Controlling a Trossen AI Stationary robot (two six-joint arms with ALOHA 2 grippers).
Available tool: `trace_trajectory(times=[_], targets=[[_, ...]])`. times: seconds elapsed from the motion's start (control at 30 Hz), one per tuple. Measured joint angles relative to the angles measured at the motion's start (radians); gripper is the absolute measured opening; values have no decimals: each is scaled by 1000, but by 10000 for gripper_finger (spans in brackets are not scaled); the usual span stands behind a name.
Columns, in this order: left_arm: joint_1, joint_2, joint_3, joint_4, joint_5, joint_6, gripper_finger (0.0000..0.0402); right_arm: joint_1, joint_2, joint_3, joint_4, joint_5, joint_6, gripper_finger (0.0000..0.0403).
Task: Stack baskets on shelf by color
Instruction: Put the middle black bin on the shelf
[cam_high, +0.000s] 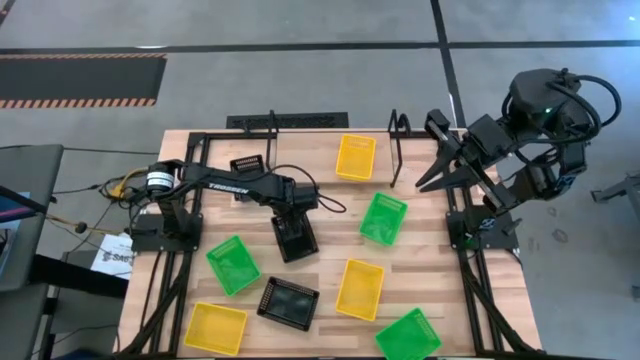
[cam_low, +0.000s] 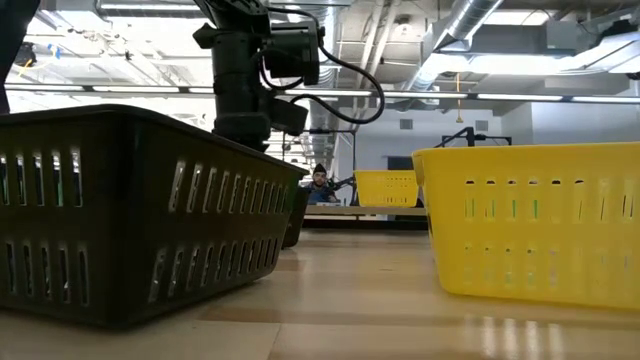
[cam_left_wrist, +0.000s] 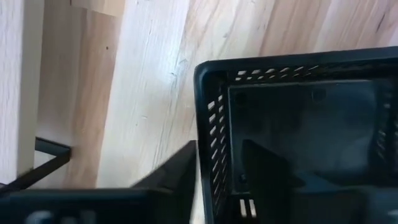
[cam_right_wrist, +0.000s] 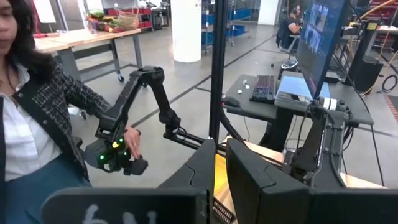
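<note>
Black baskets: three that I can count, one (cam_high: 288, 303) right at the left gripper (cam_high: 296, 246) and a smaller-looking one (cam_high: 248, 165) back by that arm's upper link; a third near the table's front edge. Yellow: three, one (cam_high: 356, 156) standing between the shelf (cam_high: 398, 140) posts beyond the gripper, one (cam_high: 360, 289) just to the right of the black basket, one (cam_high: 215, 328) at the table's (cam_high: 320, 205) front edge, left of the gripper. Green: three, one (cam_high: 233, 264) close on the gripper's left, one (cam_high: 384, 217) to its right, one (cam_high: 408, 335) at the front edge on the right. Left gripper's fingers straddle the black basket's near wall in the wrist view, one finger (cam_left_wrist: 177, 171) outside and one inside the bin; gap looks not much wider than the wall, but I cannot tell whether they actually pinch it. Right gripper (cam_high: 432, 172) hangs well apart at the shelf's right end, over the table's right side, fingers with a narrow gap, holding nothing. Open room: bare wood between the left gripper and the shelf, and a lane between the green and yellow baskets to its right. Tight spots: green basket beside its left flank, yellow basket a short gap from the black one.
</note>
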Motion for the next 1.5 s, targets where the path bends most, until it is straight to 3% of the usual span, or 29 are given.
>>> trace_trajectory(times=[0.13,0.5,0.7,0.93,1.2,1.5], targets=[[0,0,0,0,3,-25,15,4,0,0,1,0,0,64],[-38,0,76,-51,37,-46,1,4,-1,0,41,0,2,64],[-65,0,240,-174,-33,-27,0,4,-1,0,43,0,3,64],[-53,1,513,-410,-157,50,0,4,-1,0,40,0,3,64],[111,1,709,-489,-173,246,0,104,1,0,12,0,18,61],[353,1,727,-479,25,528,0,300,2,0,12,114,19,30]])
